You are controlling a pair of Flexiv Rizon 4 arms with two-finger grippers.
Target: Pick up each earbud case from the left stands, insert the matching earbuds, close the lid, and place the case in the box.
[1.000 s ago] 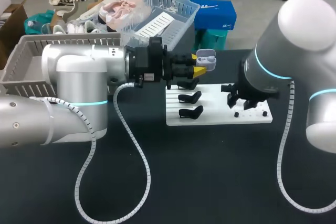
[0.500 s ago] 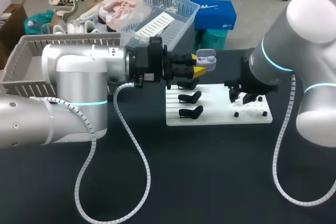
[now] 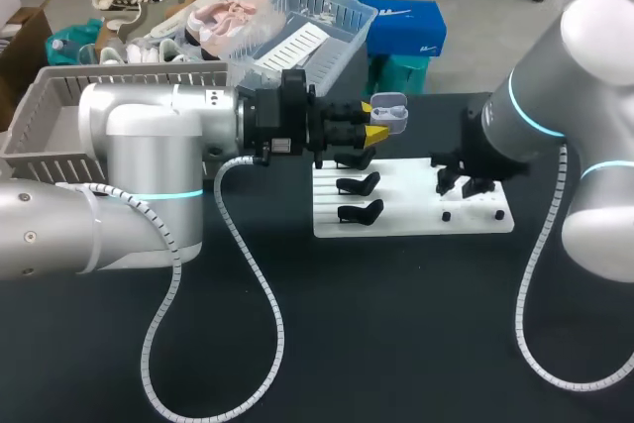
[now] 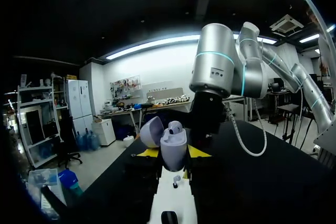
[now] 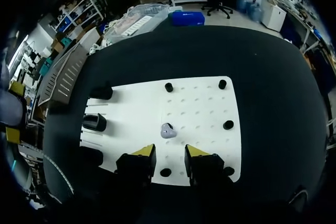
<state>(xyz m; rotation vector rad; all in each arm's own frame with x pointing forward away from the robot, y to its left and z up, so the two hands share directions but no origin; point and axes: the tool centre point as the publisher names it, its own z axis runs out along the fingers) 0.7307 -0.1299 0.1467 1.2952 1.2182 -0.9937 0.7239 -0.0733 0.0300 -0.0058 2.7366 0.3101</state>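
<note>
A lavender earbud case (image 3: 389, 111) hangs above the back edge of the white board (image 3: 411, 220), with its lid up. My left gripper (image 3: 371, 123) is shut on it. In the left wrist view the case (image 4: 173, 144) stands between the yellow tips with one earbud (image 4: 175, 127) seated in it. My right gripper (image 3: 461, 183) hovers over the board's right part. In the right wrist view the right gripper (image 5: 169, 153) is open and holds nothing. A loose lavender earbud (image 5: 167, 130) lies on the board (image 5: 199, 108) just ahead of its fingers.
Three black stands (image 3: 359, 185) line the board's left side, and small black pegs (image 5: 228, 125) dot its right part. A grey slatted crate (image 3: 40, 111) sits at the table's back left, behind my left arm. Dark tabletop (image 3: 396, 334) spreads in front of the board.
My right arm has swung to the right, and its gripper has shifted slightly right over the board. The left arm and the case have stayed still.
</note>
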